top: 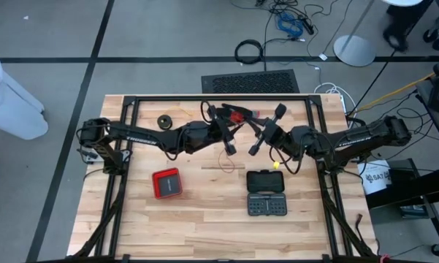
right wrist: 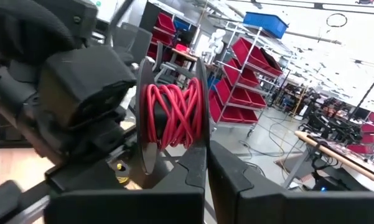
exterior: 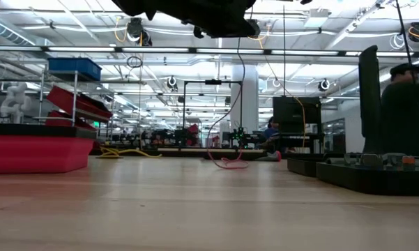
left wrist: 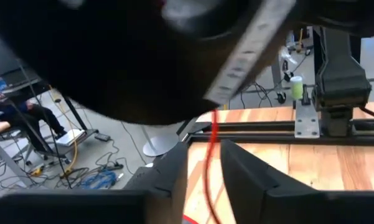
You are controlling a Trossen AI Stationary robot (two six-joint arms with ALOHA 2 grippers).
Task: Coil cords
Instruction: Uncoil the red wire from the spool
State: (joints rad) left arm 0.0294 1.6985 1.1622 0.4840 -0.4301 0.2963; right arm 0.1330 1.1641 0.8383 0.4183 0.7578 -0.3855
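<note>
While most of the red cord is already wound in crossed loops around something held just ahead of the right gripper, the job looks about two-thirds done, in my judgement: a thin tail hangs from the bundle down toward the table, ending in a loose red squiggle in the low view, so that slack is what's left to wrap. Right jaws are fully closed, pinching a thin flat plate that sits against the bundle. Left gripper sits close opposite it above the table's far middle; its jaws are narrowed with a strand of the red cord running down between them, but whether they actually clamp it I can't tell. The bundle's loops stand roughly upright between the two grippers, winding axis roughly horizontal, across the right jaws. The tail's long axis runs near vertical, pointing down from the left jaws to the table.
</note>
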